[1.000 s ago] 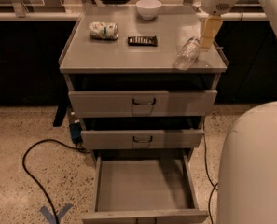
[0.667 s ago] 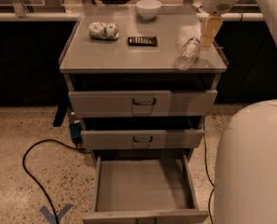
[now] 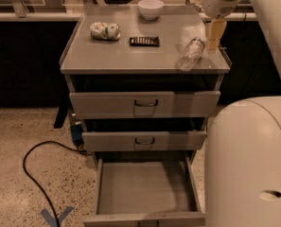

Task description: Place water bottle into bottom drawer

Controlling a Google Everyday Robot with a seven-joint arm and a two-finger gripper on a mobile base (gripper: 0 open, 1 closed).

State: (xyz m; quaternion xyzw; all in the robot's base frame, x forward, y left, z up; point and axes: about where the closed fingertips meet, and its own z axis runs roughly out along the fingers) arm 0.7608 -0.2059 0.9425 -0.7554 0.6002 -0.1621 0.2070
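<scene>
The clear ribbed water bottle (image 3: 189, 54) lies on its side on the right part of the grey cabinet top (image 3: 130, 56), neck pointing toward the back right. My gripper (image 3: 213, 45) hangs from the white arm just right of the bottle's neck end, close above the top's right edge. The bottom drawer (image 3: 144, 187) is pulled out wide, its flat grey floor bare.
A white-and-green can (image 3: 105, 30) lies at the back left of the top, a dark flat bar (image 3: 144, 41) in the middle, a white bowl (image 3: 150, 8) at the back. Two upper drawers (image 3: 144, 104) stick out slightly. A black cable (image 3: 33, 174) loops on the floor at left. My white arm (image 3: 249, 164) fills the lower right.
</scene>
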